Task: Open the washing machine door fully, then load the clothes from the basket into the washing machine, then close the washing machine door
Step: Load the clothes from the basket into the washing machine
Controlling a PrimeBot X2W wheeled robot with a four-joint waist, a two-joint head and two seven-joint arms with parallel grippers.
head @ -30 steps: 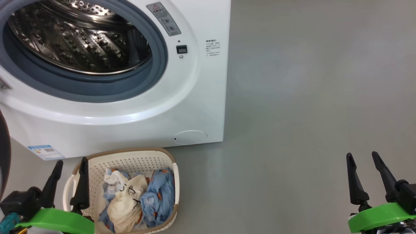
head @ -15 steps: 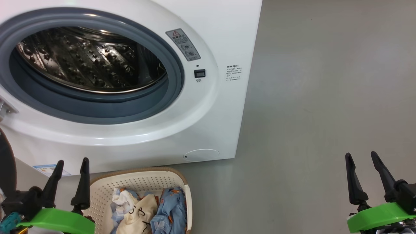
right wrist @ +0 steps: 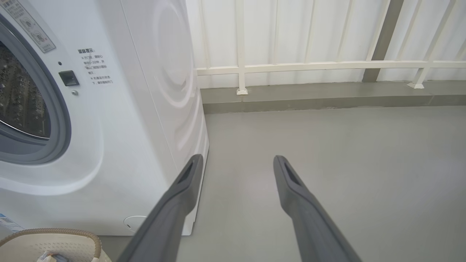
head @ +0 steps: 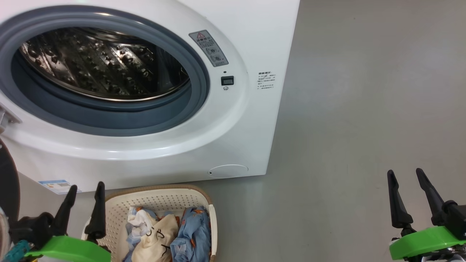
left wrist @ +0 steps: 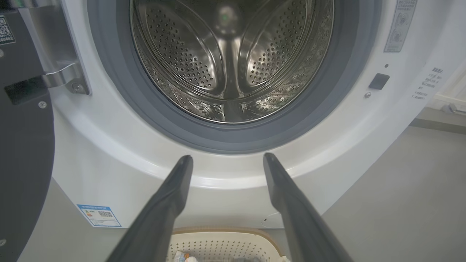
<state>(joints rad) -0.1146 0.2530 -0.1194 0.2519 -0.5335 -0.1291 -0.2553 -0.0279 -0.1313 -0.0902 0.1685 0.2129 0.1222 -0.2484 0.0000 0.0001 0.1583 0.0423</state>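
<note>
The white washing machine (head: 233, 138) stands wide open, its steel drum (head: 102, 65) bare inside the grey gasket (head: 109, 123). Its black-rimmed door (head: 8, 189) hangs swung out at the far left, seen on its hinge as the door (left wrist: 22, 145) in the left wrist view. The cream basket (head: 160, 198) sits on the floor in front of the washer, holding the clothes (head: 171, 234): cream, light blue and white pieces. My left gripper (head: 85, 189) is open, beside the basket's left rim, empty. My right gripper (head: 405, 174) is open over bare floor, far right.
Grey floor (head: 364, 109) stretches to the right of the washer. A white railing (right wrist: 309, 65) on a low kerb runs along the back wall in the right wrist view. A blue label (head: 58, 185) and round filter cap (head: 228, 171) mark the washer's front.
The head camera has tilted up: the washer and basket sit lower in the picture. My left gripper has edged slightly right and down. The right gripper has held still.
</note>
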